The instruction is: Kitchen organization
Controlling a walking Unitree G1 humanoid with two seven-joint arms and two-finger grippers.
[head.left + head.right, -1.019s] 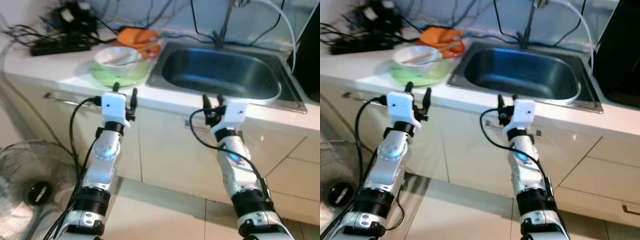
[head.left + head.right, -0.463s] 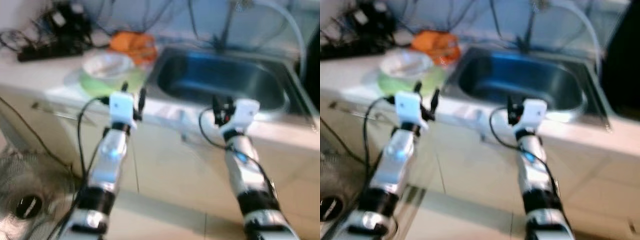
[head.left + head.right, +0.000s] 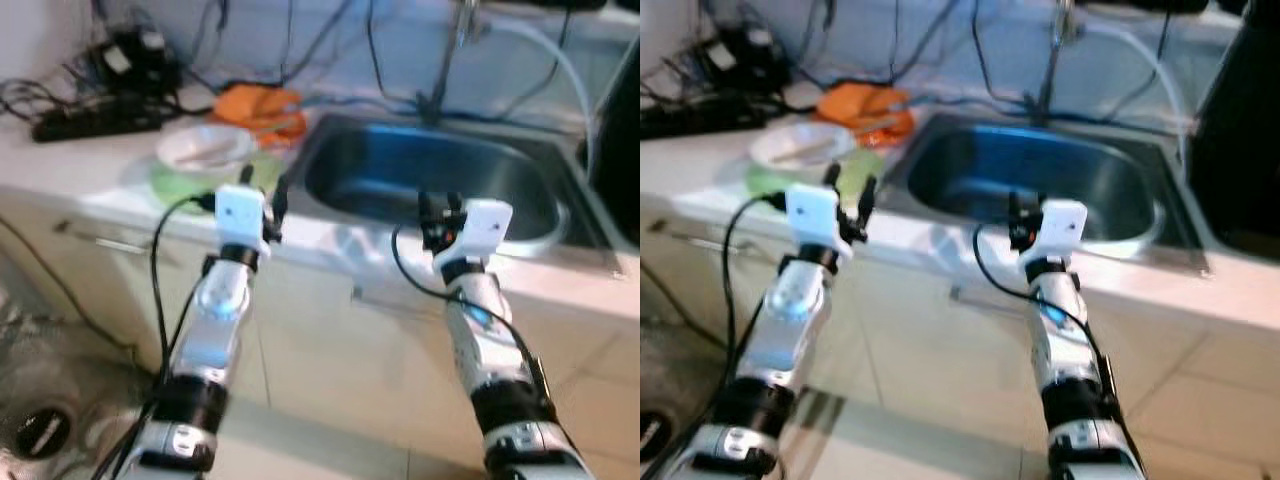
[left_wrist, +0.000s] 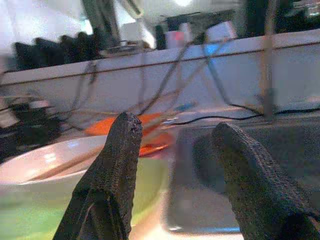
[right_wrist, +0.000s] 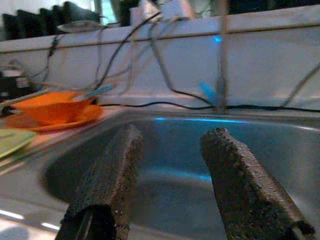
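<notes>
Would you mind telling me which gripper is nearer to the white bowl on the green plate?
Left. The left gripper hovers just in front of the white bowl; the right gripper is off to the side, before the sink.

Both head views are soft with motion blur and lit by cool, even daylight — pale glare washes the countertop (image 3: 120,190). The wrist views are dimmer, their backgrounds hazy.

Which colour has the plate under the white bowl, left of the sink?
The plate is light green, seen best in the left eye view, under the white bowl.
</notes>
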